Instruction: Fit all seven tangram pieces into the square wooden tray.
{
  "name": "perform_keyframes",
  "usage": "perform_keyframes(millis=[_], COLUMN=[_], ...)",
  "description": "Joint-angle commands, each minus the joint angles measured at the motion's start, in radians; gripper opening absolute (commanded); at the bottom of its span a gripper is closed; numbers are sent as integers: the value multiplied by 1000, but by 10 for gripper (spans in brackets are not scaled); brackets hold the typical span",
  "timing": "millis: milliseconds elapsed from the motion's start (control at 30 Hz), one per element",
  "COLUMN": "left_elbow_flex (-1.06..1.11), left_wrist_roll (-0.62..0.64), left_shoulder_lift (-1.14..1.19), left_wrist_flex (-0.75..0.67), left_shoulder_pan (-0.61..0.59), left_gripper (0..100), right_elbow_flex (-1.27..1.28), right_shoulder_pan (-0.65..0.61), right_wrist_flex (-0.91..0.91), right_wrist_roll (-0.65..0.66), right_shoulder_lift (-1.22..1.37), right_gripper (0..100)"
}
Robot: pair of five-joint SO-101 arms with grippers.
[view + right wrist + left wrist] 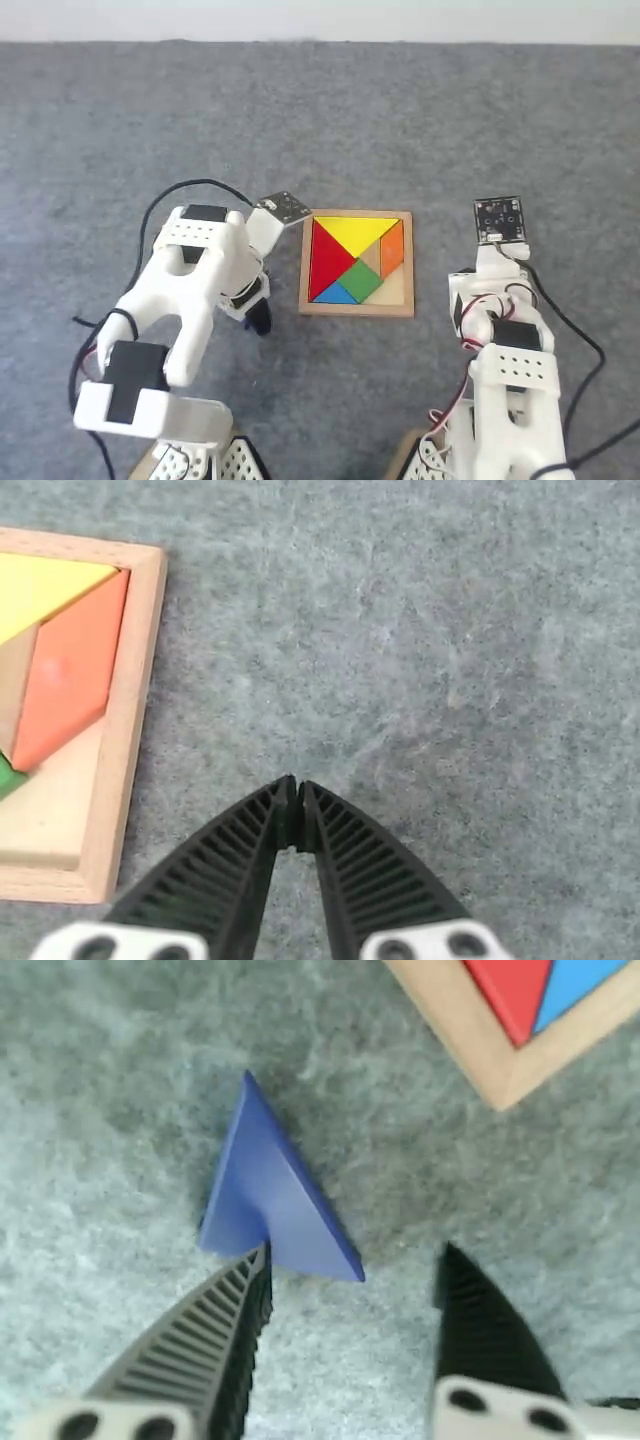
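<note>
Just beyond left pincer (355, 1252), blue triangle (265, 1192)

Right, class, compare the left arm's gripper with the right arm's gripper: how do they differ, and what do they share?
The left gripper is open; the right gripper is shut. The left gripper is down at a dark blue triangle on the carpet; the right gripper has bare carpet at its tip. Both have black ribbed fingers and hold nothing.
</note>
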Motion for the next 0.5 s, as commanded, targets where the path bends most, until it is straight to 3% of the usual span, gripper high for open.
perform_keyframes(millis=[0,467], left_elbow_flex=[8,-2], left_wrist_roll=[75,69], left_shoulder_lift=[-3,83], left_wrist_flex=[-74,-183], left_shoulder_pan=[5,-68], left_gripper=[283,283], right_elbow_flex=[-58,-58], right_shoulder_pan=[-5,-4], right_wrist_flex=[-19,-19], right_wrist_roll=[9,9], right_shoulder_lift=[12,12], right_gripper=[7,7])
